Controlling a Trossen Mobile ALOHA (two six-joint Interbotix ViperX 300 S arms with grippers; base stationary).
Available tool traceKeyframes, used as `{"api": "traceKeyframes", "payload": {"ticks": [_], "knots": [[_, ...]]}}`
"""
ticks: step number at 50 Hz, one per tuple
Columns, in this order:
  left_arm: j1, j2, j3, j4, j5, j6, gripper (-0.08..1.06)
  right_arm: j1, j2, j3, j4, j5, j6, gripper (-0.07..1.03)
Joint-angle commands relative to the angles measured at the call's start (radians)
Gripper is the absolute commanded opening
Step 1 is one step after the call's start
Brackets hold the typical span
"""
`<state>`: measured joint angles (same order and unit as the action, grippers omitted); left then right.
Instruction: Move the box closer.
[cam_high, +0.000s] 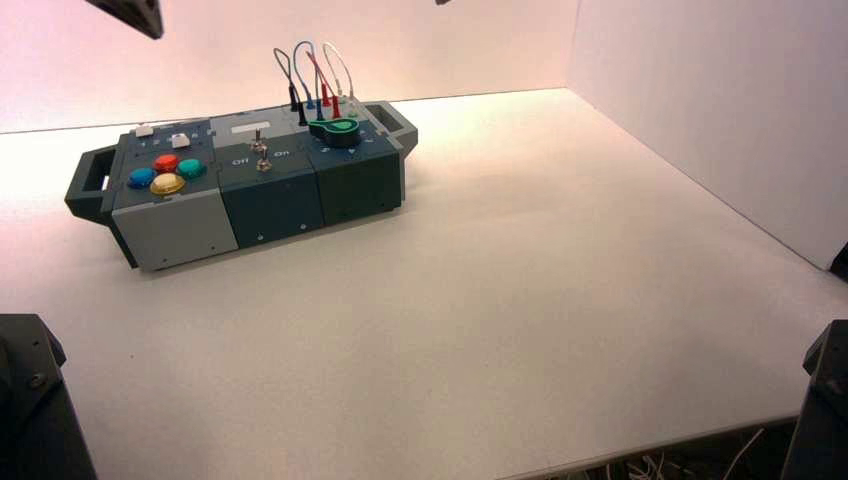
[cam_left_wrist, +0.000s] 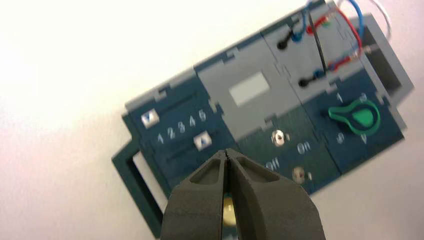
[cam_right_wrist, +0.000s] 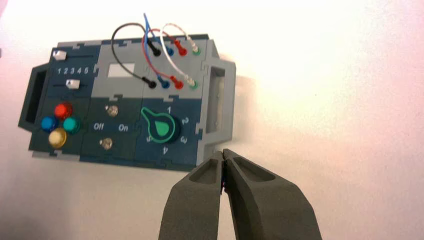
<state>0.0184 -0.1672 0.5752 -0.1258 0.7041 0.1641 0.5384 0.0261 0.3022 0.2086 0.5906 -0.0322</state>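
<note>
While both arms hang above the table, I take stock from the near edge outward. Nearest me the white table (cam_high: 480, 330) lies between the rig and the work, so the pull has room to run. My left gripper (cam_left_wrist: 227, 155) shows its fingers pressed together, holding nothing; it hovers over the button end of the box (cam_high: 250, 190), with the yellow button just visible in the slit beneath the fingers. My right gripper (cam_right_wrist: 222, 155) is likewise closed on nothing, poised just off the near front corner by the right end handle (cam_right_wrist: 217, 97). I judge both are stationed over the ends because the handles are the natural purchase for dragging.

Beyond the bare stretch, the box sits toward the far left of the table, turned slightly, short of the back wall (cam_high: 300, 50). The right wrist view shows the green dial (cam_right_wrist: 161, 126) with its pointer up between 5 and 1, and two toggles (cam_right_wrist: 112, 110) beside the Off and On lettering. Looped wires (cam_right_wrist: 150, 50) stand at the far side, well away from either gripper, so I judge they should not snag. Neither gripper touches the box; the move is not yet begun.
</note>
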Motion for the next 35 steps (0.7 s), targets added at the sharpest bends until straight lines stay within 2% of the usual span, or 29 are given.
{"api": "traceKeyframes", "payload": {"ticks": [1, 13, 24, 30, 35], "knots": [[0.009, 0.067, -0.092, 0.002, -0.028, 0.005, -0.03, -0.015, 0.002, -0.063, -0.002, 0.003, -0.005, -0.02], [0.023, 0.262, -0.256, -0.002, -0.032, 0.012, -0.03, -0.051, 0.029, -0.1, 0.0, 0.023, -0.008, -0.02], [0.057, 0.393, -0.356, -0.006, -0.035, 0.031, -0.03, -0.066, 0.04, -0.103, -0.002, 0.025, -0.008, -0.02], [0.077, 0.457, -0.407, -0.017, -0.043, 0.043, -0.03, -0.077, 0.048, -0.11, -0.002, 0.026, -0.008, -0.02], [0.081, 0.505, -0.443, -0.032, -0.043, 0.066, -0.03, -0.081, 0.054, -0.112, -0.002, 0.026, -0.008, -0.02]]}}
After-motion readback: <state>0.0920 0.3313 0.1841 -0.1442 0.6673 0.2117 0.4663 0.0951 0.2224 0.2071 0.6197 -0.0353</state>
